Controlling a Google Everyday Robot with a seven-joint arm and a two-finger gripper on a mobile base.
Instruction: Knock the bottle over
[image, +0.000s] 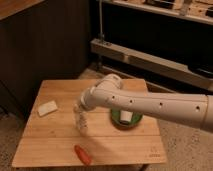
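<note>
The bottle (80, 122) is small, slim and translucent whitish. It stands about upright near the middle of the wooden table (50, 142). My white arm reaches in from the right. My gripper (79, 108) is at the arm's end, right at the top of the bottle and seemingly touching it. The arm's wrist covers most of the gripper, and the bottle's cap is hidden behind it.
A green bowl (135, 123) holding a short white cup (125, 117) sits right of the bottle, under my arm. A red elongated object (83, 154) lies near the front edge. A flat white piece (48, 108) lies at the left. Dark shelving stands behind the table.
</note>
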